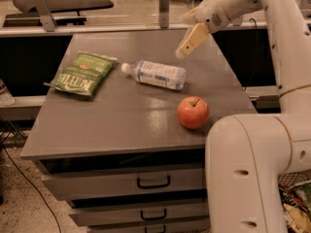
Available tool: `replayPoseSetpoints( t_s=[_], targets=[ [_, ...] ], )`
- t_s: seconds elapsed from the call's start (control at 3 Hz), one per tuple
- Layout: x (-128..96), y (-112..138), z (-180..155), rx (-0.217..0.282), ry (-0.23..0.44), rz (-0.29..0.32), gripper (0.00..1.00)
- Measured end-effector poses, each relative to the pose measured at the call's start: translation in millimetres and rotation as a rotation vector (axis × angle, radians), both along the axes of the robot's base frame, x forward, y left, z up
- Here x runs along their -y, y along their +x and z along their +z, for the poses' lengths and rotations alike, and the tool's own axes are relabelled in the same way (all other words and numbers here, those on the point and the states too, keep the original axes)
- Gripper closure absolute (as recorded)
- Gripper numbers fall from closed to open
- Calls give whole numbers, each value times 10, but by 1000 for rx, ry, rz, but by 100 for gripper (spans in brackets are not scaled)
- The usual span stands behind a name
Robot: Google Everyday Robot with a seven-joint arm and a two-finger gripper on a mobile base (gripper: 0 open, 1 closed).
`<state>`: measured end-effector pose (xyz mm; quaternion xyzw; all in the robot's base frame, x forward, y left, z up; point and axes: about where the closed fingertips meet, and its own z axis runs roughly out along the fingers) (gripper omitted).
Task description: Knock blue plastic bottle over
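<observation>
The blue plastic bottle [156,74] lies on its side on the grey cabinet top [116,115], white cap pointing left, pale blue-and-white label facing up. My gripper [185,46] hangs in the air above and to the right of the bottle, clear of it, with its tan fingers pointing down-left. It holds nothing.
A red apple [193,112] stands on the cabinet top just right of and nearer than the bottle. A green chip bag [81,74] lies at the left. My arm's white base [243,174] stands at the cabinet's right front corner. Drawers with handles [153,182] face the front.
</observation>
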<state>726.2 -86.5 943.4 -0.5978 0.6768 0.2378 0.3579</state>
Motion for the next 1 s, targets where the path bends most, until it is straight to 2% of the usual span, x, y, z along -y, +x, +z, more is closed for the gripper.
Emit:
replayPoseSetpoints(
  t_s=[0.33,0.67,1.0],
  targets=[
    [549,16,396,81,138,-125,0],
    [1311,-94,758,169,253,-260,0],
    [1292,-87,754,168,253,-258,0]
  ],
)
